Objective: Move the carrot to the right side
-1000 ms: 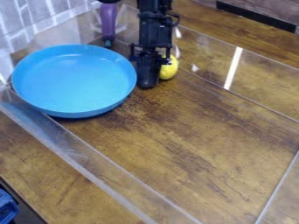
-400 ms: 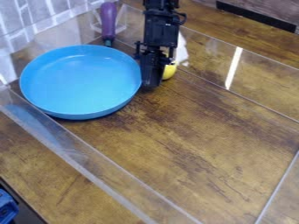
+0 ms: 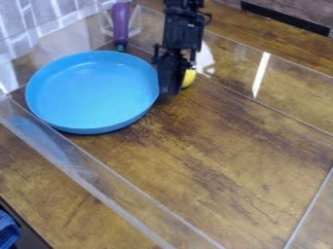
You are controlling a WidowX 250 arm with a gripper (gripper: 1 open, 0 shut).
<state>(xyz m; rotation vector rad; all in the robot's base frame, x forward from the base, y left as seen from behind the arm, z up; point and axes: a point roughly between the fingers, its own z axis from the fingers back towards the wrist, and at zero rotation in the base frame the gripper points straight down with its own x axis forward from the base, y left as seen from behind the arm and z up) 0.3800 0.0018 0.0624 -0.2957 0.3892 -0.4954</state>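
Your gripper hangs from the black arm that comes down from the far edge of the view, and its dark fingers are drawn together with no gap that you can make out between them. Look just to the right of the fingers and you find the carrot, of which only a small yellow-orange patch shows, the rest being hidden behind the tool. It sits so tight against the fingers that you cannot tell from this angle whether they pinch it or merely stand in front of it, nor whether it rests on the wood or is lifted clear. To the left of your gripper lies the blue bowl, wide and shallow, with its right rim just beside the fingertips. Behind the bowl, towards the far left, a purple object stands upright near the tiled wall; its shape is too blurred for you to name it. Everything sits on the dark wooden table, whose surface carries bright streaks of reflected light on the right half. A clear raised border runs diagonally across the near left part of the table. The carrot itself lies in the far middle of the scene, well short of the right side of the table.
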